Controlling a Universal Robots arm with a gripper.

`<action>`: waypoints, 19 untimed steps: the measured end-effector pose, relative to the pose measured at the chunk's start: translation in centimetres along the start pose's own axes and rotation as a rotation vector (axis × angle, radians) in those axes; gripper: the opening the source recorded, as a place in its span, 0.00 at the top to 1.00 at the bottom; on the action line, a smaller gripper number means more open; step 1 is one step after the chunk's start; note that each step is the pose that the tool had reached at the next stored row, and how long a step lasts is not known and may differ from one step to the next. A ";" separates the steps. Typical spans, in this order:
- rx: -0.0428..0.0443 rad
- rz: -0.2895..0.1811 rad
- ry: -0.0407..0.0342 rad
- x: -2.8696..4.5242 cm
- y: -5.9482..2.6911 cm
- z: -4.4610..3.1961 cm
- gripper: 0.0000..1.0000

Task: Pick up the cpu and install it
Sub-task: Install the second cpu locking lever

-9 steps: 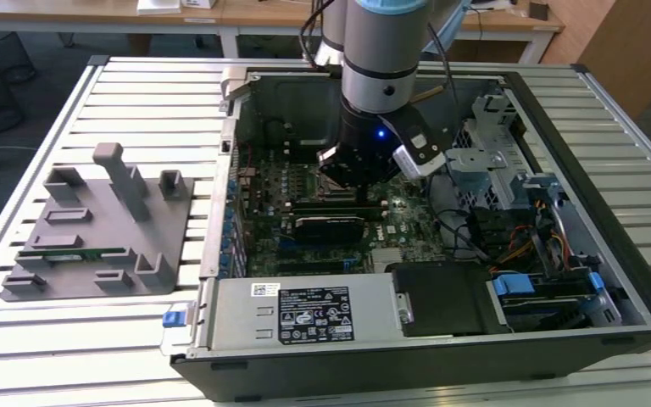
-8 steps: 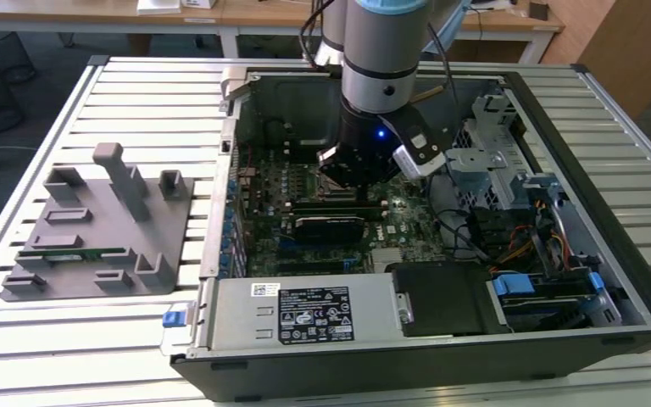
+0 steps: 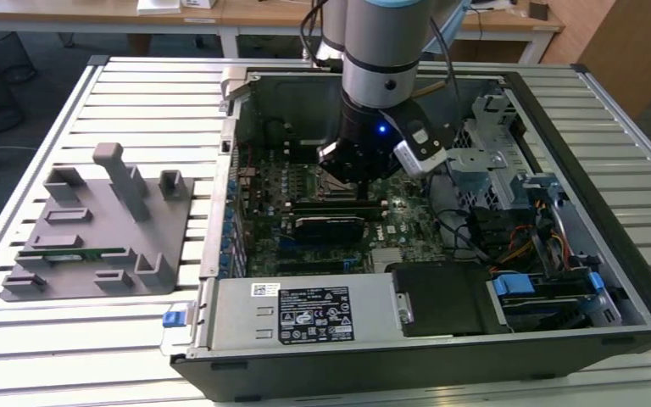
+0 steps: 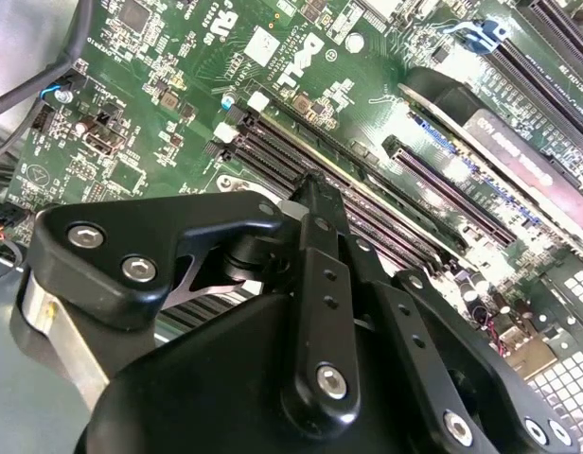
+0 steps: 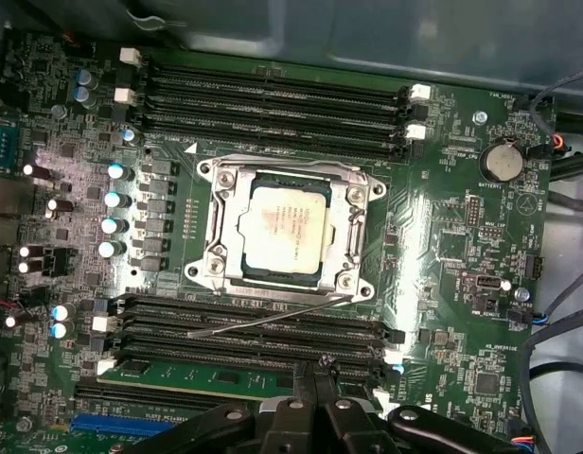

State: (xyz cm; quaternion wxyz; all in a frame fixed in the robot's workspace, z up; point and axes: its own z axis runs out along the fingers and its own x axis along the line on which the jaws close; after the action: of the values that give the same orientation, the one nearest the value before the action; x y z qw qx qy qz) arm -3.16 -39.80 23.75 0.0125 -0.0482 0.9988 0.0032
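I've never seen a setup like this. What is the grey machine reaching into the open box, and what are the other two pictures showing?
That is a robot arm reaching into an open computer case lying on a slatted table. The exterior view comes from a camera standing off the arm. Both wrist views come from cameras riding on the arm, looking down at the green motherboard. The first wrist view shows the cpu, a silvery square chip, sitting inside its metal-framed socket. The black gripper hangs just above the board, beside the long memory slots. A grey parts tray lies beside the case.
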 end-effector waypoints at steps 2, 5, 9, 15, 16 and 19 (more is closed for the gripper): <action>0.0001 0.000 0.0000 0.00 0.00 -0.05 0.89; 0.0001 0.000 0.0000 0.00 0.00 -0.12 0.89; 0.0000 0.000 0.0000 0.00 0.00 -0.21 0.89; 0.0001 0.000 0.0000 -0.01 0.00 -0.35 0.89; 0.0001 0.000 0.0000 -0.01 0.00 -0.37 0.89; 0.0001 0.000 0.0000 -0.01 0.00 -0.45 0.89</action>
State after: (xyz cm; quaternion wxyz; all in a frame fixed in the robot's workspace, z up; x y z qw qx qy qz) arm -3.16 -39.80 24.20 0.0125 -0.0481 0.9988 0.0031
